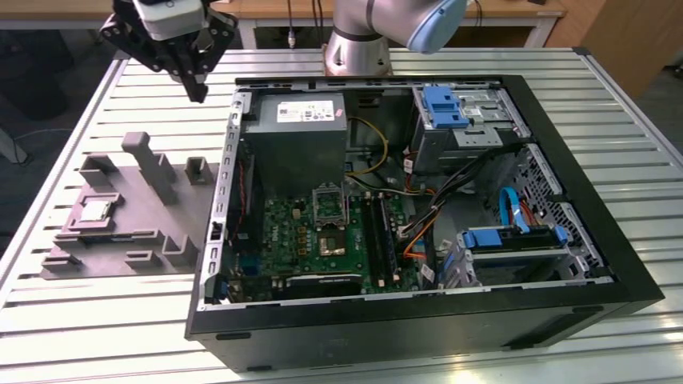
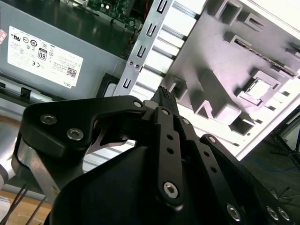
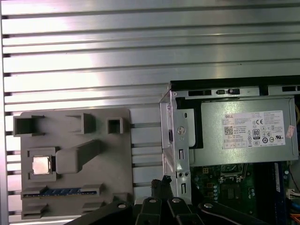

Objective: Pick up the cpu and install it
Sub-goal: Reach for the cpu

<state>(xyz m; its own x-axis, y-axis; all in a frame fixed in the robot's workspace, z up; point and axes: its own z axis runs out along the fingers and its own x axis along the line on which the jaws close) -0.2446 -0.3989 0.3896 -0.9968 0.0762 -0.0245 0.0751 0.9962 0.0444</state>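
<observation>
1. The computer case (image 1: 427, 328) lies open.
2. The grey fixture (image 1: 112, 250) sits at the exterior view's left of it.
3. The gripper (image 1: 197, 94) hovers by the case's far corner, jaws closed and empty. It should centre squarely over the cpu (image 1: 96, 210).
4. The cpu lies flat in the fixture's pocket.

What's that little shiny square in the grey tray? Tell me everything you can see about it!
That is the cpu: a small flat square with a shiny silvery lid and a pale rim. It looks like metal. It lies flat, lid up, in a square pocket of the grey tray, which sits on the slatted table. Only the tray touches it; the claw is up and away from it.
</observation>
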